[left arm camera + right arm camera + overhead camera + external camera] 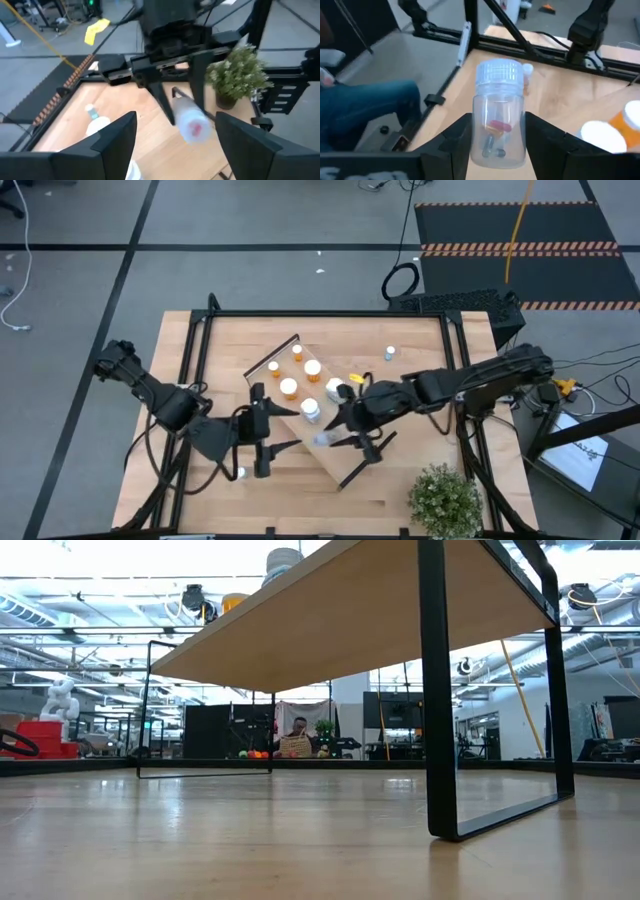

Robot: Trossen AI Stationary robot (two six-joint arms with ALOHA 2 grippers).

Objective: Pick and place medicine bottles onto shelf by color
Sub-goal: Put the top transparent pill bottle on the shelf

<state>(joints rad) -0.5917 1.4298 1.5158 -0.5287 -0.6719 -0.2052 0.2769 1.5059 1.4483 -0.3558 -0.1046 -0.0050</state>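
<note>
One clear bottle (498, 112) lies level in the right end effector (497, 135), cap toward the wide left end effector (172, 132)

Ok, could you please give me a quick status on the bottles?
Right gripper shut on clear bottle. Left gripper open, facing it. Orange bottles standing on shelf.

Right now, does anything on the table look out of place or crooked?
Yes. The shelf sits skewed, diagonal to the table edges. One bottle stands alone on the table, away from the shelf. The right gripper holds a clear bottle between its fingers.
</note>
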